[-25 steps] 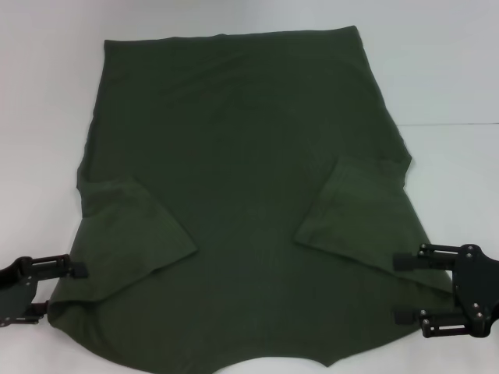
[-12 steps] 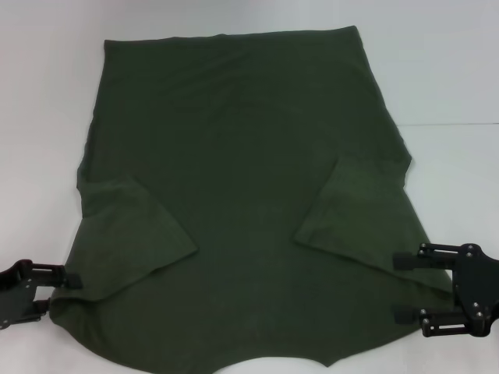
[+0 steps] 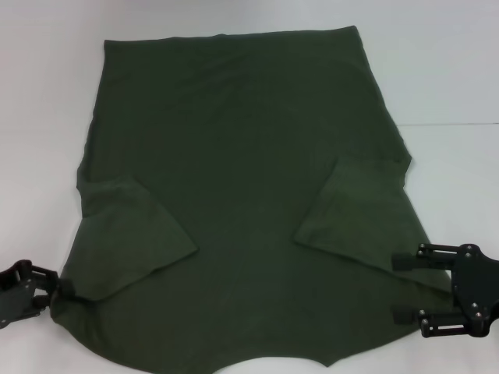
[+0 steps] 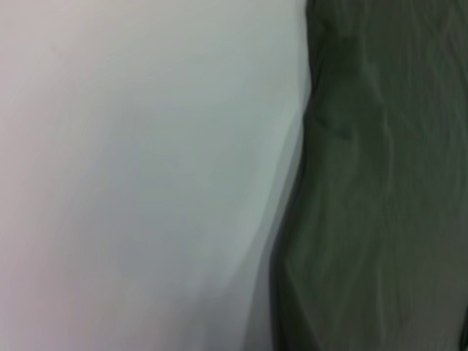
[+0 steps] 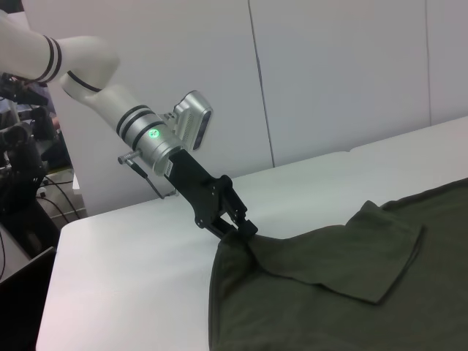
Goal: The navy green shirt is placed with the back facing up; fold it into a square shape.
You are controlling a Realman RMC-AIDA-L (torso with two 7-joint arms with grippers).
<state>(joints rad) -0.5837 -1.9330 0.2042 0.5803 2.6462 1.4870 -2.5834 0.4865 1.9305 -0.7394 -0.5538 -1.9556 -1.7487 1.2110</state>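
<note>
1. Your shirt point(image 3: 242, 195) lies flat across the middle of the white table point(image 3: 444, 70), plain side up, hem at the far end, collar end near.
2. Both sleeves are folded in over the body: left sleeve point(image 3: 132, 234), right sleeve point(image 3: 355, 210).
3. Your left gripper point(image 3: 64, 287) is at the near-left shoulder edge; jaws are closing on the cloth there, w/ the fabric pulled up to a small peak at the tips.
4. Your right gripper point(image 3: 399, 288) sits at the near-right shoulder edge, jaws spread apart over the cloth, not closed on it.
</note>
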